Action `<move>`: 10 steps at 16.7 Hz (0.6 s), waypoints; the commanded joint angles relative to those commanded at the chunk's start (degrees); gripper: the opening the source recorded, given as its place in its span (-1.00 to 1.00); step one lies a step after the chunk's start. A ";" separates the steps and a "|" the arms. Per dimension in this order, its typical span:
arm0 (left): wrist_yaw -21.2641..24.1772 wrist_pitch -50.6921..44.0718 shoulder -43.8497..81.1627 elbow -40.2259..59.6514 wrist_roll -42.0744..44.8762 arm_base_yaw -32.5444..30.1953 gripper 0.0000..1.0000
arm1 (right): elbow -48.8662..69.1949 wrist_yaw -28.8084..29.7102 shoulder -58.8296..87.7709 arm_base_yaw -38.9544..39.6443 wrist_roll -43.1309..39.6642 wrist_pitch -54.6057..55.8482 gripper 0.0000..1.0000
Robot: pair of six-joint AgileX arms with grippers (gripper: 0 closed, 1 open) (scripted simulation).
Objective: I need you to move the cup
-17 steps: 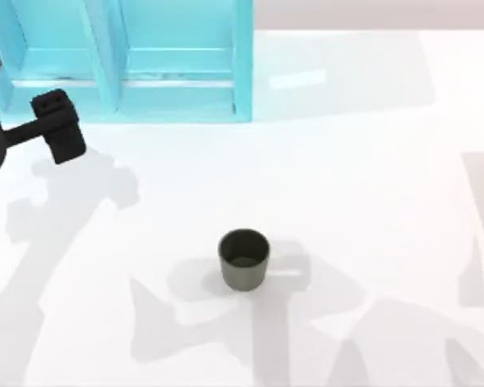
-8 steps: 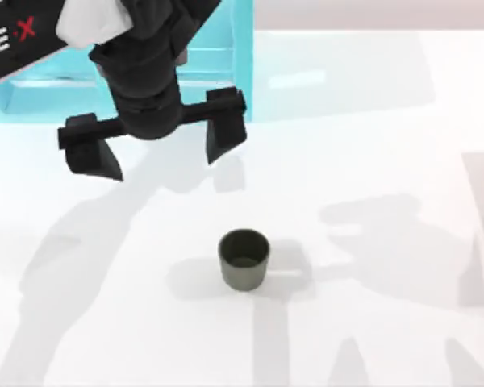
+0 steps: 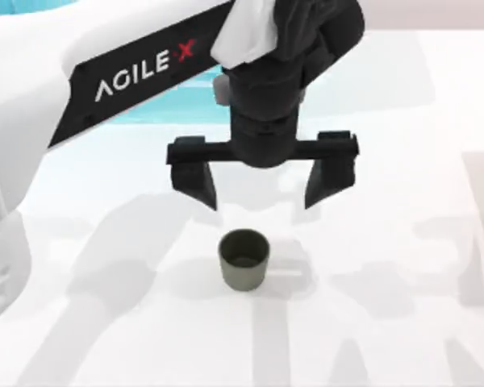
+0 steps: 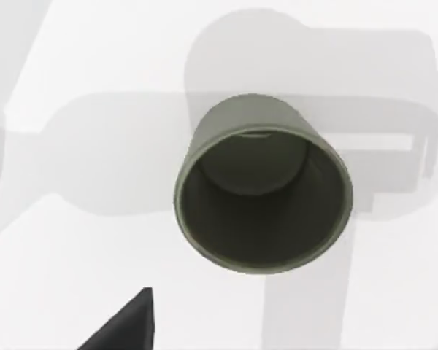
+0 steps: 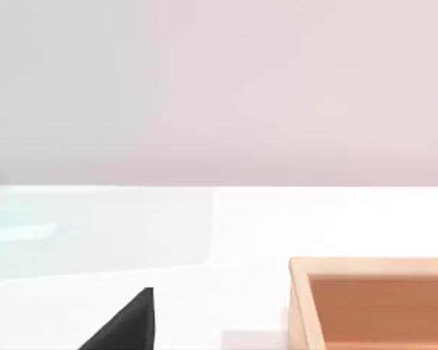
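The cup [image 3: 244, 260] stands upright and untouched on the counter [image 3: 403, 242], while the left tool [image 3: 262, 187] hangs above it, fingers spread wide, so grasping and moving are not yet done.

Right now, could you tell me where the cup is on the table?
In the top view the cup stands upright near the table's middle, just in front of the open left gripper above it.

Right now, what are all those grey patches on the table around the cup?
Shadows: in the top view, soft shapes of the arm and left gripper fall on the table around the cup; in the left wrist view, a shadow lies behind the cup.
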 joint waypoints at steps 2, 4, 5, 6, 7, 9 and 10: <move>0.34 -1.21 1.31 1.64 -0.32 -1.37 1.00 | 0.00 0.00 0.00 0.00 0.00 0.00 1.00; 0.34 -1.21 1.31 1.64 -0.32 -1.37 1.00 | 0.00 0.00 0.00 0.00 0.00 0.00 1.00; 0.34 -1.21 1.31 1.64 -0.32 -1.37 1.00 | 0.00 0.00 0.00 0.00 0.00 0.00 1.00; 0.34 -1.21 1.31 1.64 -0.32 -1.37 1.00 | 0.00 0.00 0.00 0.00 0.00 0.00 1.00; 0.28 -1.08 1.15 1.52 -0.28 -1.14 1.00 | 0.00 0.00 0.00 0.00 0.00 0.00 1.00; 0.32 -0.16 1.24 0.58 -0.19 -1.16 1.00 | 0.00 0.00 0.00 0.00 0.00 0.00 1.00; 0.34 1.18 1.39 -0.76 -0.12 -1.16 1.00 | 0.00 0.00 0.00 0.00 0.00 0.00 1.00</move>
